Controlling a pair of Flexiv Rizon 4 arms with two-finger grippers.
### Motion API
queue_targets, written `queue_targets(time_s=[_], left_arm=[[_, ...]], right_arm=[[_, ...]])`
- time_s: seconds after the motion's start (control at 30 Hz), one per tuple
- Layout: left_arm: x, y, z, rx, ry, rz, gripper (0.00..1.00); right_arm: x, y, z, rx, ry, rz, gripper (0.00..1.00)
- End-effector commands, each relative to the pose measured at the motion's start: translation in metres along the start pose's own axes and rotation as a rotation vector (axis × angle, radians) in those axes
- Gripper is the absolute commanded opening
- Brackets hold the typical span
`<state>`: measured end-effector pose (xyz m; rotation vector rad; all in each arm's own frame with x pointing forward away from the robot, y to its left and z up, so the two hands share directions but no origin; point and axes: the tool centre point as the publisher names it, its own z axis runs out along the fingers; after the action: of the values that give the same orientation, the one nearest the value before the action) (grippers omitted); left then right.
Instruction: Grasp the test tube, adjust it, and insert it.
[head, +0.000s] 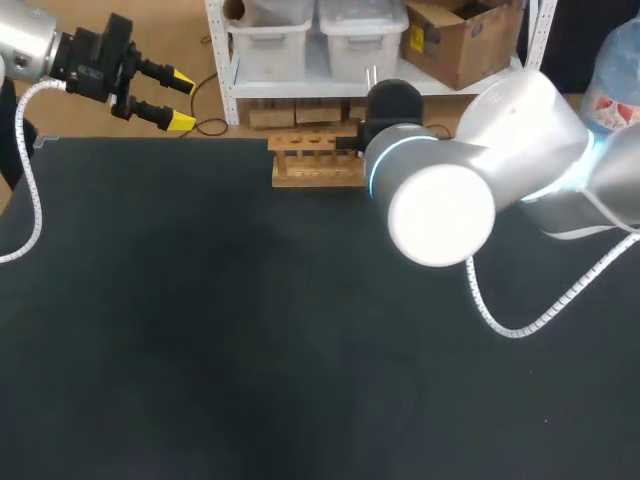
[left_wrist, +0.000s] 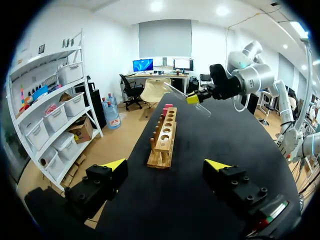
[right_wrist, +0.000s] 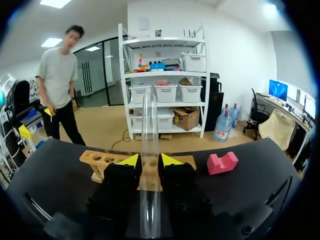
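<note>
Dark matting covers the table (head: 200, 350), and the wooden rack (head: 318, 165) stands at its far edge with a row of open holes along its top. The right pincer (right_wrist: 150, 160) is closed on the test tube (right_wrist: 149, 130), both yellow tips pressing the glass from opposite sides about midway along its length. In the right wrist view the tube runs across the fingers, with the rack just ahead and a pink block (right_wrist: 221, 163) lying off to one side. From the left wrist view the tube hangs slanted in the air near the far end of the rack, clear of the wood. The left pincer (head: 182, 100) is spread wide with nothing in it, parked over the table's far left corner, well apart from the rack. I judge the grasp done and the adjusting in hand. To do it well, the wrist should turn until the tube stands plumb with its rounded end down, and only then travel over a chosen hole. Line up from above and lower slowly, since a slanted entry would likely catch the rim and either tip the light rack or make the glass slip in the grip. Hold pressure moderate, and release only once the hole bears the tube.
</note>
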<state>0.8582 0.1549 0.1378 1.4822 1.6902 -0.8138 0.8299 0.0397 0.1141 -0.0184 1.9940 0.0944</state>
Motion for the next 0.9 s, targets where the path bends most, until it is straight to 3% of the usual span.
queue_targets(time_s=[0.03, 0.57, 0.9], left_arm=[[0.000, -0.003, 0.000, -0.007, -0.001, 0.002, 1.00], [0.000, -0.003, 0.000, -0.007, -0.001, 0.002, 1.00], [0.000, -0.003, 0.000, -0.007, -0.001, 0.002, 1.00]], right_arm=[[0.006, 0.009, 0.014, 0.001, 0.013, -0.004, 0.00], [0.039, 0.014, 0.023, 0.016, 0.116, -0.020, 0.00], [0.047, 0.016, 0.029, 0.032, 0.140, -0.038, 0.00]])
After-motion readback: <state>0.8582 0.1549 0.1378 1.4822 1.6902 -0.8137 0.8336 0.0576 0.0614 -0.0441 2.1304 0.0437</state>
